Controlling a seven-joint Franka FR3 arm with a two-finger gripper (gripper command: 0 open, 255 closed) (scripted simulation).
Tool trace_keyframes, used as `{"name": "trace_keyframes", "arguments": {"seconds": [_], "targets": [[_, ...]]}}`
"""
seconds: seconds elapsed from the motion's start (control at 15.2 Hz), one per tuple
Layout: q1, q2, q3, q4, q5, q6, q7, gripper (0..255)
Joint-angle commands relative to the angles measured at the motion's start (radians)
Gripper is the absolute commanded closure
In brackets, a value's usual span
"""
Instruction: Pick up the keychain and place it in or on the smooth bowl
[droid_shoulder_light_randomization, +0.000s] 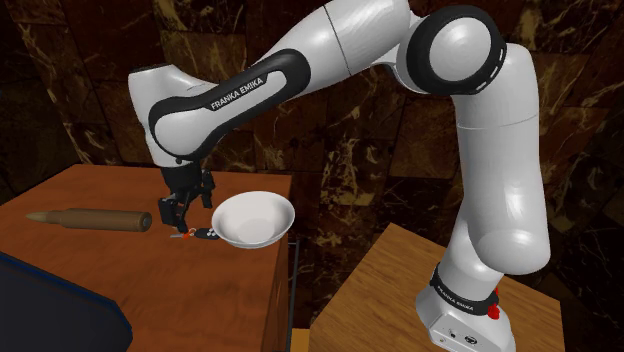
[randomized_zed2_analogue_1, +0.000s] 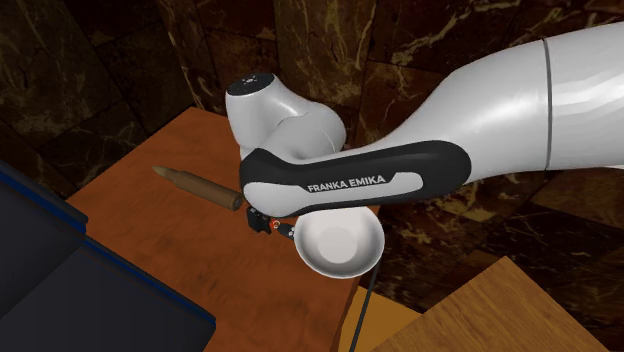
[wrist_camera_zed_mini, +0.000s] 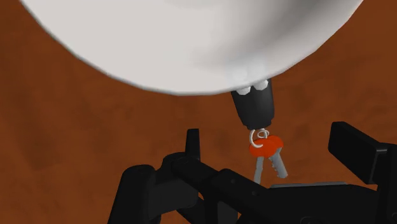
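The claw (droid_shoulder_light_randomization: 180, 214) hangs with its fingers apart over the keychain (wrist_camera_zed_mini: 264, 148), touching nothing. The keychain lies on the brown worktop (droid_shoulder_light_randomization: 100, 275), its black fob against the white bowl (wrist_camera_zed_mini: 191, 44).

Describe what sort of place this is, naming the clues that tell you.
Probably a kitchen corner in a house: a brown wooden table stands against dark, gold-veined marble-like walls, and on it lie a smooth white bowl and a brown rolling-pin-like cylinder.
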Motion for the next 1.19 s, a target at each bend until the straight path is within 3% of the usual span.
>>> {"name": "trace_keyframes", "arguments": {"seconds": [0.0, 0.33, 0.86, 0.92, 1.12], "targets": [[0.005, 0.016, -0.001, 0.0, -0.005, 0.015, 0.006, 0], [0.008, 0.046, -0.007, -0.035, -0.019, 0.077, 0.015, 0], [0.008, 0.046, -0.007, -0.035, -0.019, 0.077, 0.015, 0], [0.008, 0.046, -0.007, -0.035, -0.019, 0.077, 0.015, 255], [0.008, 0.042, -0.007, -0.042, -0.018, 0.081, 0.015, 255]]}}
